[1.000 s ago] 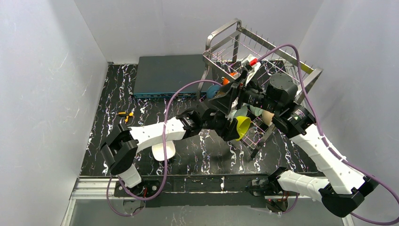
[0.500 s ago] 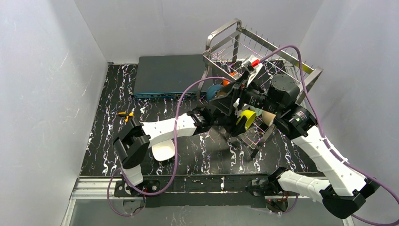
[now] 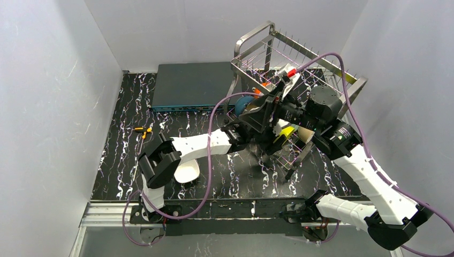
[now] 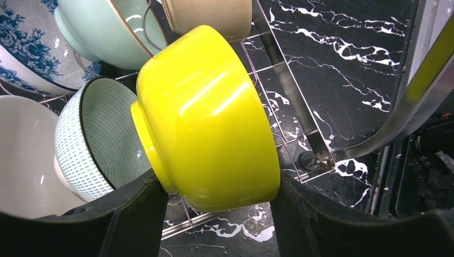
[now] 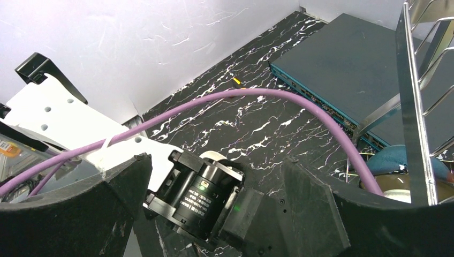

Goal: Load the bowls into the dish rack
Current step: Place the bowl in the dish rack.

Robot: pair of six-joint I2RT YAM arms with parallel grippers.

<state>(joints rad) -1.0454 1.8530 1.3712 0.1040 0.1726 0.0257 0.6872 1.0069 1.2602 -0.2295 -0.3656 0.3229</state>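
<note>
My left gripper is shut on a yellow-green bowl, one finger on its foot and the other on its rim. The bowl lies on its side over the lower wires of the steel dish rack, right beside a teal-patterned bowl. Pale green, tan, white and blue-flowered bowls stand around it. In the top view the yellow-green bowl sits at the dish rack's near end. My right gripper hangs open above the left arm, nothing between its fingers.
A white bowl lies on the black marbled table near the left arm. A flat dark grey-blue box sits left of the rack. A small orange-yellow item lies at the left. Purple cables loop over both arms.
The left arm has stretched further right, carrying the yellow-green bowl from the rack's near edge in among its lower wires. The right arm has hardly moved.
</note>
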